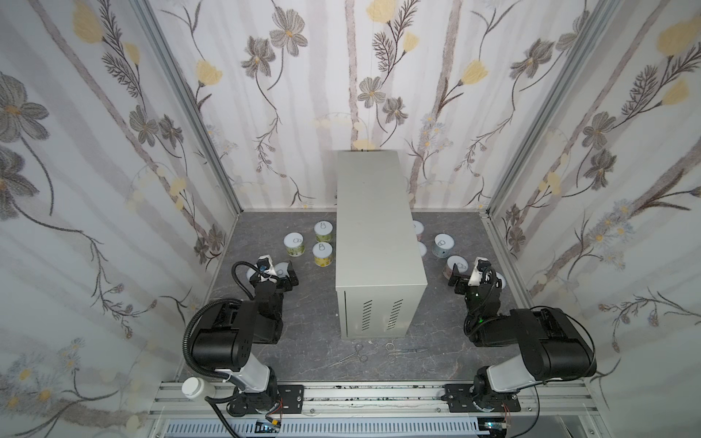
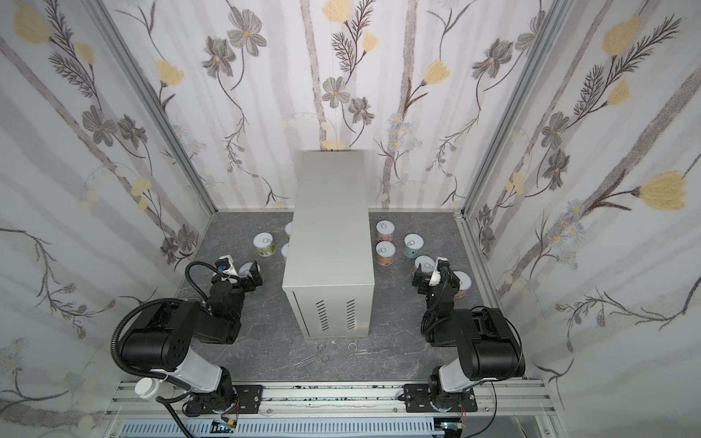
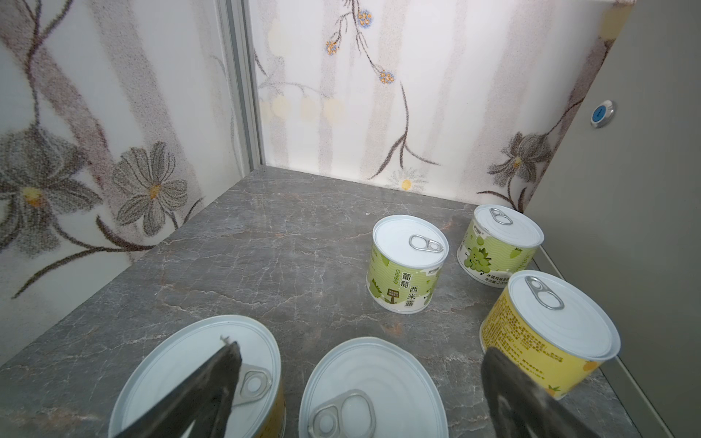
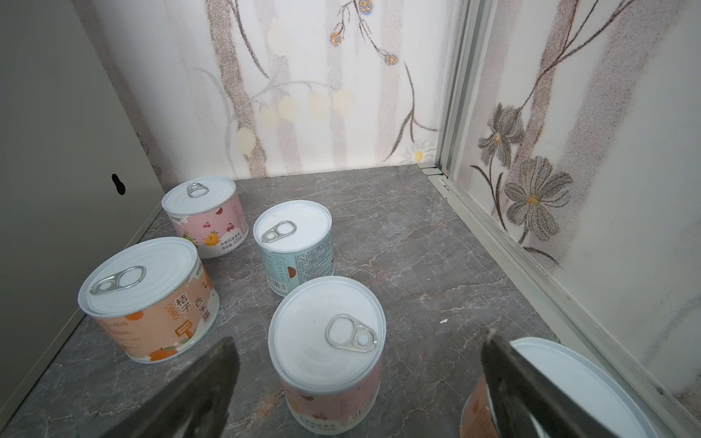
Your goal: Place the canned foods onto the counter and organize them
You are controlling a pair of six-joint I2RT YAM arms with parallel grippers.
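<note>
Left jaws, left of centre in both top views: wide apart, gripping nothing, over a tin. Five canned foods stand on the marbled desk left of the grey cabinet; five more tins to its right. Right jaws: wide apart, gripping nothing, over a pink tin.

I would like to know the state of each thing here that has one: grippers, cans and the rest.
cans: ten, upright, lids sealed, all on the floor.
left gripper: open, empty, over the nearest cans.
right gripper: open, empty, facing a pink can.
counter: upright, no can on it yet.
scissors: two pairs, lying flat on the floor.
bottle: cap on.
</note>
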